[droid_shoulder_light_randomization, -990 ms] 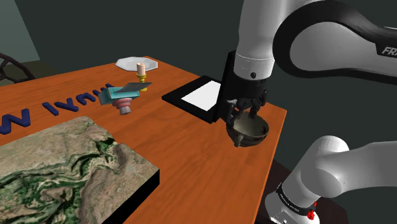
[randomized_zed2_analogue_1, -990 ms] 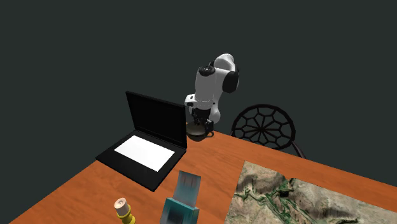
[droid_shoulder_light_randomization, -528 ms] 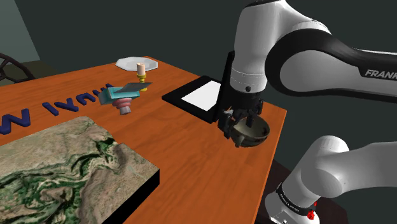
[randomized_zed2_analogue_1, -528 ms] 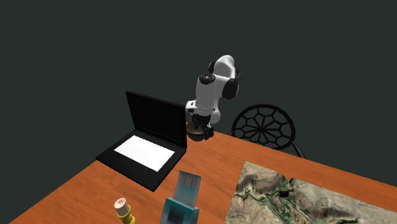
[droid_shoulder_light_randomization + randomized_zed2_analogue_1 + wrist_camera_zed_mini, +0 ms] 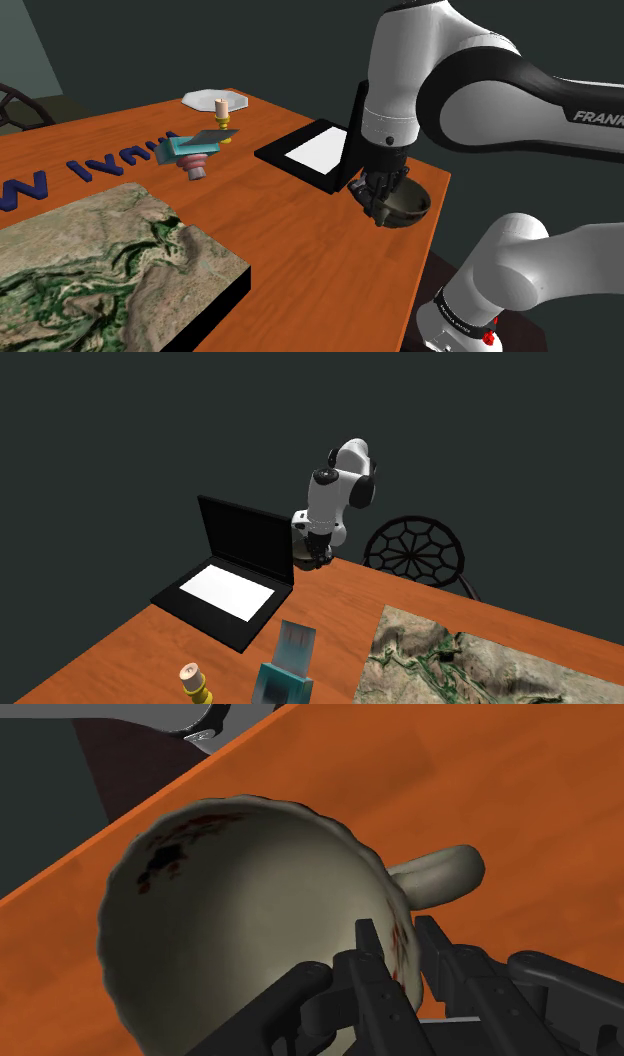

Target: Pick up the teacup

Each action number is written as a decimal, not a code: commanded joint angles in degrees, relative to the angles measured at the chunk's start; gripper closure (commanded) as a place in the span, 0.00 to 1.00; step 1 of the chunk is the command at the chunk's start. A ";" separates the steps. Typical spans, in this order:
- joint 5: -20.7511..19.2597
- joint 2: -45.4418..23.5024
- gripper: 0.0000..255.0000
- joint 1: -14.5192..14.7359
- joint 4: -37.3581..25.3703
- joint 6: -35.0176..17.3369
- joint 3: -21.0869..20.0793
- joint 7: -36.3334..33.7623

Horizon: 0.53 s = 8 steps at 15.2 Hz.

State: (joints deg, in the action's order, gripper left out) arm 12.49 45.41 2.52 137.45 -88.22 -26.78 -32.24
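Observation:
The teacup (image 5: 240, 924) is a pale beige bowl-shaped cup with dark red stains and a rounded handle (image 5: 445, 872). It stands on the orange table (image 5: 290, 230), close to the corner nearest the stand. My black gripper (image 5: 398, 936) is shut on the cup's rim beside the handle, one finger inside the bowl and one outside. In the shoulder view the gripper (image 5: 378, 190) comes straight down onto the cup (image 5: 408, 207). In the second exterior view the gripper (image 5: 318, 555) is low at the table's far edge, beside the laptop screen.
An open black laptop (image 5: 315, 150) lies just beyond the cup. A teal and pink object (image 5: 195, 152), a white plate with a candle (image 5: 215, 100), blue letters (image 5: 90, 165) and a map-textured slab (image 5: 100, 260) fill the table's other parts. A wheel-back chair (image 5: 415, 552) stands nearby.
The hand has come down onto the cup and its fingers have clasped the rim. The cup has shifted slightly toward the shoulder view's right.

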 commanded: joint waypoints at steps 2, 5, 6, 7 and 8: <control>-0.03 0.03 1.00 -0.01 0.11 -0.03 0.04 0.04; -0.53 -0.30 1.00 -0.27 -2.34 2.09 0.55 0.09; -0.69 -0.44 1.00 -0.36 -3.17 2.79 0.72 0.10; -0.85 -0.59 1.00 -0.44 -4.02 3.49 0.88 0.11; -1.01 -0.76 1.00 -0.53 -4.87 4.19 1.03 0.12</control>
State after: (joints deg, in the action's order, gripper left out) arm 11.65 45.00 2.14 133.66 -84.75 -25.84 -32.07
